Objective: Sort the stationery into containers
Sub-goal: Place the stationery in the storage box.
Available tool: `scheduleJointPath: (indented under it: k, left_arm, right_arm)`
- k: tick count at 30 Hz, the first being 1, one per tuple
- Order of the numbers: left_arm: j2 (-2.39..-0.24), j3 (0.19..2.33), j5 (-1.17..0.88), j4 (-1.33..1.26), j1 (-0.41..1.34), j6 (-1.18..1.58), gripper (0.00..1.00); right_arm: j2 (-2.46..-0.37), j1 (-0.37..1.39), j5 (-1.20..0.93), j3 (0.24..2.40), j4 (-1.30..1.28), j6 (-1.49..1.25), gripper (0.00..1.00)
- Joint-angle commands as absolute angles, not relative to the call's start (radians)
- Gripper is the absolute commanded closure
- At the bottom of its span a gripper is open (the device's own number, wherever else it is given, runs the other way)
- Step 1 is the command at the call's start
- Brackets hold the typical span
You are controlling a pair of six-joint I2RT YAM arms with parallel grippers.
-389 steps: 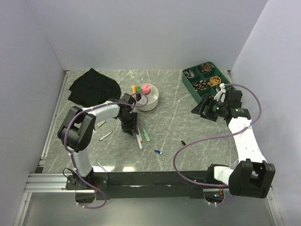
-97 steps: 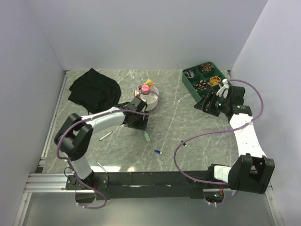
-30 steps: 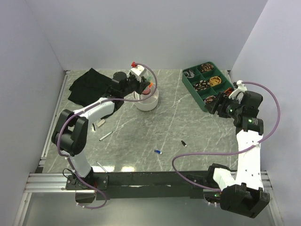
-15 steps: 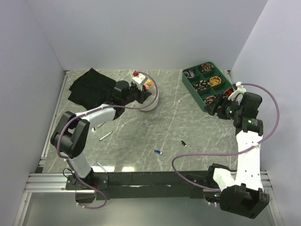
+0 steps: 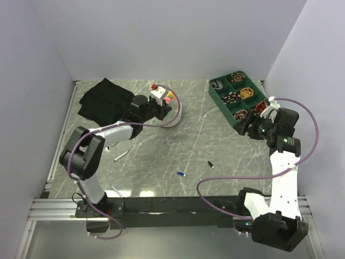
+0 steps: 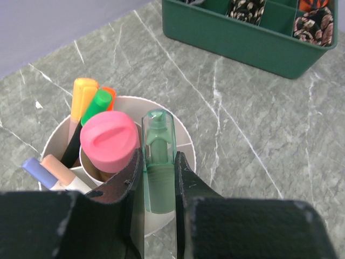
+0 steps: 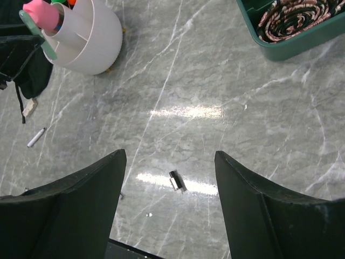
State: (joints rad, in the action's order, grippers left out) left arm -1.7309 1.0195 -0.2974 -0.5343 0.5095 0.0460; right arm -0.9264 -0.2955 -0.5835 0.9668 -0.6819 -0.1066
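My left gripper (image 6: 158, 162) is shut on a green highlighter (image 6: 158, 135), holding it over the near rim of the round white bowl (image 6: 186, 144). The bowl's dividers hold a pink-capped bottle (image 6: 109, 141), an orange highlighter (image 6: 82, 97), a green-capped marker (image 6: 97, 102) and pale pens (image 6: 51, 170). In the top view the left gripper (image 5: 163, 103) is at the bowl (image 5: 175, 115). My right gripper (image 7: 170, 156) is open and empty, high above a tiny black piece (image 7: 177, 181). A black fabric bag (image 5: 105, 100) lies at the back left.
A green compartment tray (image 5: 237, 97) with patterned items stands at the back right, close to my right gripper (image 5: 246, 127). On the table lie a blue piece (image 5: 181, 174), the black piece (image 5: 211, 163), a grey pen (image 5: 121, 156) and a white pen (image 5: 116, 190).
The green highlighter that lay on the table is now in my left gripper at the bowl. In the last second that gripper drew back slightly from the bowl's far side. The right arm barely moved.
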Motion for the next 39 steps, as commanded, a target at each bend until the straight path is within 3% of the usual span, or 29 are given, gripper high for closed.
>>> scheduleJointPath:
  k: [1,10,29,39]
  left_arm:
    - [-1.752,1.014,-0.285,-0.614,0.511,0.044,0.99]
    - [-1.778,1.019,-0.278,-0.612,0.512,0.046,0.96]
    - [-1.7,0.977,-0.216,-0.543,0.522,0.028,0.48]
    - [-1.432,0.991,-0.258,-0.298,0.526,0.054,0.45]
  right_arm:
    - [-0.904,-0.308,-0.574,0.962,-0.684,-0.087,0.25]
    - [-0.899,-0.311,-0.578,0.947,-0.687,-0.086,0.25]
    - [-0.882,-0.311,-0.594,0.916,-0.664,-0.104,0.25]
    - [-0.824,-0.311,-0.62,0.873,-0.66,-0.132,0.25]
